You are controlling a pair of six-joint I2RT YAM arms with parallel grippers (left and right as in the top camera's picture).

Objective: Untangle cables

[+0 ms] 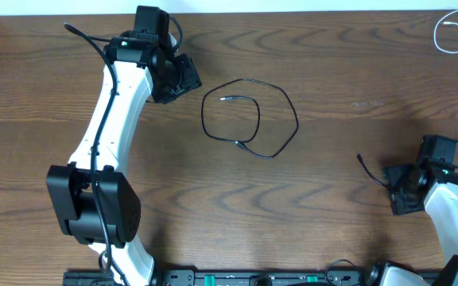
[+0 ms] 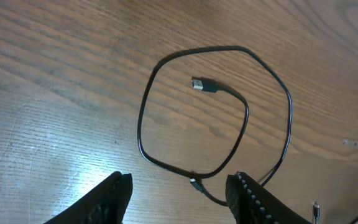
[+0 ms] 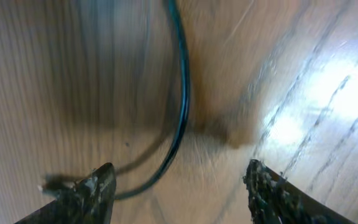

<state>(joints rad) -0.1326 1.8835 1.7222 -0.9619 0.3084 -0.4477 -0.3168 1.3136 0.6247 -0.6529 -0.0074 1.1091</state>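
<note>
The black cable (image 1: pixel 249 119) lies on the wooden table in a loose loop, its two plug ends inside and at the loop's lower edge. In the left wrist view the black cable (image 2: pixel 216 112) lies just ahead of my fingers, with one plug (image 2: pixel 204 84) inside the loop. My left gripper (image 1: pixel 188 79) (image 2: pixel 180 193) is open and empty, just left of the loop. The white cable (image 1: pixel 456 36) lies coiled at the far right corner. My right gripper (image 1: pixel 394 189) (image 3: pixel 179 180) is open and empty, low over the table at the right, just above a second black cable.
A second black cable lies on the table under the right gripper; it shows blurred between the fingers in the right wrist view (image 3: pixel 180 93). The left arm's base (image 1: pixel 172 277) stands at the front left.
</note>
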